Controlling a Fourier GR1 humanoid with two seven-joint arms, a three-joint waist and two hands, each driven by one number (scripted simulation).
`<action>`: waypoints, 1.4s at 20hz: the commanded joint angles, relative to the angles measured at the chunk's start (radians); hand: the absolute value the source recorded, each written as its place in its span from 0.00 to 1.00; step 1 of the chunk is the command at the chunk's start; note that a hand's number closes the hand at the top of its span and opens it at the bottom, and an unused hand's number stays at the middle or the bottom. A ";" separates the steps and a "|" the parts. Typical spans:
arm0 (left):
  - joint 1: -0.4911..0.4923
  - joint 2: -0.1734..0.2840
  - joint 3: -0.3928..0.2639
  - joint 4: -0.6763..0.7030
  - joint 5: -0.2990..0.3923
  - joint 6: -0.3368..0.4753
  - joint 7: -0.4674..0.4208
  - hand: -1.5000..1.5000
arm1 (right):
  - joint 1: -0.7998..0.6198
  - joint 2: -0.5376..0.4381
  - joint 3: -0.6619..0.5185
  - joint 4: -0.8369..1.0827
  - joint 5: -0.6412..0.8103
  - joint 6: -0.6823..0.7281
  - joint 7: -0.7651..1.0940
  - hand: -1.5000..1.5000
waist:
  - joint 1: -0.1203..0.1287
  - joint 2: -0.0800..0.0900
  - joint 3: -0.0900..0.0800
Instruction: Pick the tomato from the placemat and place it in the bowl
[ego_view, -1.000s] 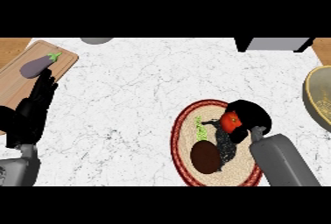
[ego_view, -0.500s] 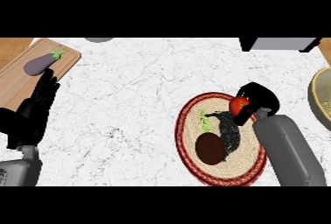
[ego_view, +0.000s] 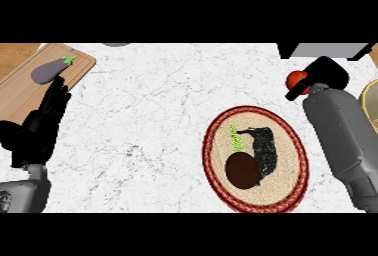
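Observation:
My right hand is curled round the red tomato, which shows only at the hand's left side. Hand and tomato hang above the marble counter, up and to the right of the round woven placemat. On the placemat lie a dark speckled object and a green stalk-like mark. The bowl shows only as a yellowish rim at the right edge, just right of my right forearm. My left hand rests open at the left, fingers straight and pointing up.
A wooden cutting board at the top left carries a purple eggplant. A grey box-like object sits at the top right, just behind my right hand. White marble counter spans the middle.
My right hand has lifted the tomato off the placemat and carried it up and to the right, toward the bowl. The left hand has stayed put.

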 joint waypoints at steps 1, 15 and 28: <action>-0.004 0.009 0.012 0.011 0.000 -0.005 0.009 0.50 | -0.073 -0.017 0.050 -0.025 0.112 -0.066 0.115 1.00 | -0.021 -0.010 -0.001; -0.002 -0.009 0.024 0.014 -0.017 0.010 -0.003 0.50 | -0.165 -0.167 -0.019 -0.230 0.290 -0.103 0.260 1.00 | -0.037 -0.011 0.000; -0.010 -0.031 0.029 0.053 -0.025 -0.013 -0.034 0.50 | 0.062 -0.312 -0.262 -0.155 0.116 -0.313 -0.090 1.00 | -0.030 -0.005 0.000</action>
